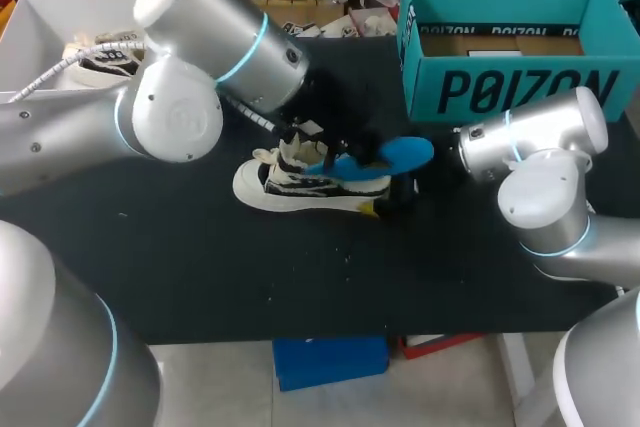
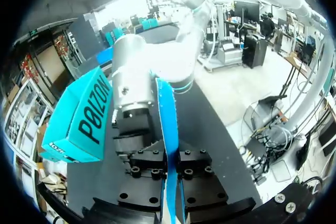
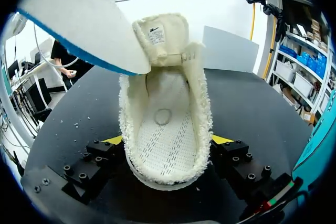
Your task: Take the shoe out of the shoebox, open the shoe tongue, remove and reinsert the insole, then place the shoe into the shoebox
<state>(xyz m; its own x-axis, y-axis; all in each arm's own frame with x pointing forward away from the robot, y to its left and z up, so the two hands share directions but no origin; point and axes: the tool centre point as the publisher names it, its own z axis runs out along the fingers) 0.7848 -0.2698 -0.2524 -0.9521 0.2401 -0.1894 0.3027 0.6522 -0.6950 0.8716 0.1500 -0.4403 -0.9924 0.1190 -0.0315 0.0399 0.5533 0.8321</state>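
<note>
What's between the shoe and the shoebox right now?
Head view: the blue insole juts from the shoe toward the shoebox. Past its tip there is the right gripper and its silver wrist.

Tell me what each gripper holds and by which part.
The left gripper pinches the blue insole near its middle, edge-on. The right gripper clamps the shoe at its heel, from both sides.
</note>
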